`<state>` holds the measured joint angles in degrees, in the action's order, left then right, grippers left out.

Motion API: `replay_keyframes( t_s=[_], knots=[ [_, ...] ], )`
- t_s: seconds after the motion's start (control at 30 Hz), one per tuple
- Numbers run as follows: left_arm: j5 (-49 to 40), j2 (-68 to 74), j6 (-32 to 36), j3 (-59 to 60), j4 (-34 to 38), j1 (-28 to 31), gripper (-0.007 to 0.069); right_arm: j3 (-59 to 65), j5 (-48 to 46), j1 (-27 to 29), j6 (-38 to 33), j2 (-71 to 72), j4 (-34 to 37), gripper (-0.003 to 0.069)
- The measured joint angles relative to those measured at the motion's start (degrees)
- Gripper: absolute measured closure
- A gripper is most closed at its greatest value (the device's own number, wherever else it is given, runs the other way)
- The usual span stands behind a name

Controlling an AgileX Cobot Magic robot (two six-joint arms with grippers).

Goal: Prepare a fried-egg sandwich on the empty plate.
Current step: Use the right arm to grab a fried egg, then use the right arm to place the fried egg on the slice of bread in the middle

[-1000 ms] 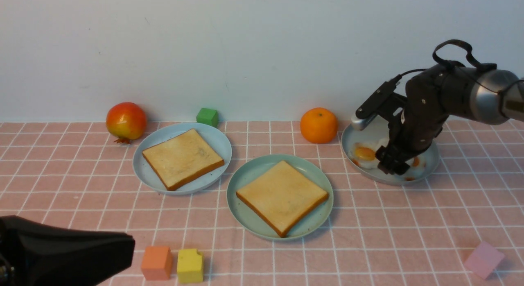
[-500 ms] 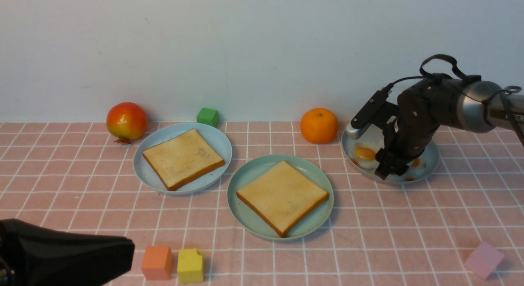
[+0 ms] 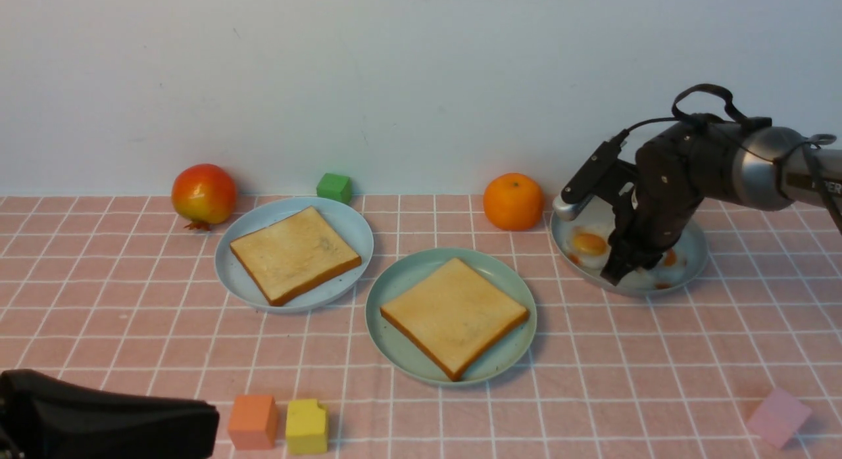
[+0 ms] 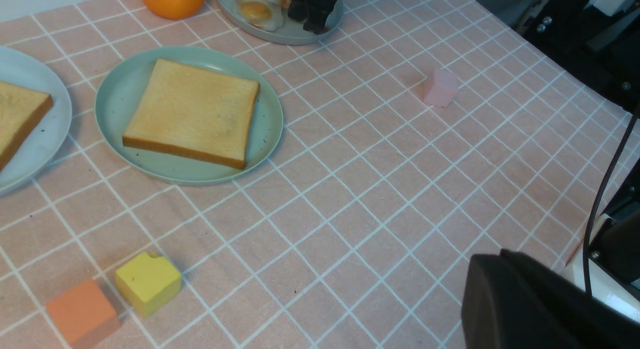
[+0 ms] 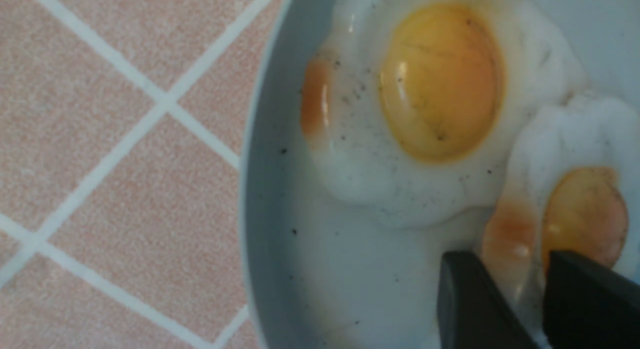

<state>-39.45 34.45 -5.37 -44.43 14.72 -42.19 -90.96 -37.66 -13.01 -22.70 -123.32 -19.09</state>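
Front: right claw [image 3: 618, 275] is lowered into grey plate [image 3: 691, 265]; teal plate [image 3: 408, 275] with toast slice [image 3: 454, 314] is seen well to its left. Left claw [image 3: 191, 416]: shut.
Left wrist: toast slice is seen lying on teal plate.
Right wrist: right claw is closing on fried egg [image 5: 582, 214] edge.

Shows pink checked cloth [image 3: 658, 354] under everything. Places a pomegranate [image 3: 203, 194] at far left by the wall, a green cube [image 3: 333, 187] right of it, an orange [image 3: 513, 201] further right. Sets orange cube [image 3: 252, 421] and yellow cube [image 3: 306, 426] just beside each other at near left, pink block [image 3: 777, 416] alone at near right.
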Motion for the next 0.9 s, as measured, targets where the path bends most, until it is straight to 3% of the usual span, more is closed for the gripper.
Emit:
replay_keyframes(
  t_s=[0.17,0.4,0.53,0.67,0.9],
  knots=[
    [-0.22,0.0,0.0,-0.01,0.12,0.0,0.0613,0.12,-3.15,-1.48,0.07,3.76,-0.77,0.0557],
    [-0.52,0.0,-0.17,-0.01,-1.03,0.0,0.0613,0.57,-9.48,-5.59,1.55,11.09,-2.61,0.0558],
    [-1.44,0.25,-2.09,-0.01,-4.43,0.0,0.0613,0.57,-13.55,-10.15,7.76,17.61,-6.69,0.0558],
    [-3.29,0.47,-9.2,-0.01,-11.71,0.0,0.0613,1.67,-18.55,-19.06,16.05,24.12,-5.97,0.0558],
    [-5.83,0.47,-18.96,-0.01,-21.8,0.0,0.0613,10.14,-13.75,-32.92,19.34,22.61,-4.68,0.0558]
  ],
)
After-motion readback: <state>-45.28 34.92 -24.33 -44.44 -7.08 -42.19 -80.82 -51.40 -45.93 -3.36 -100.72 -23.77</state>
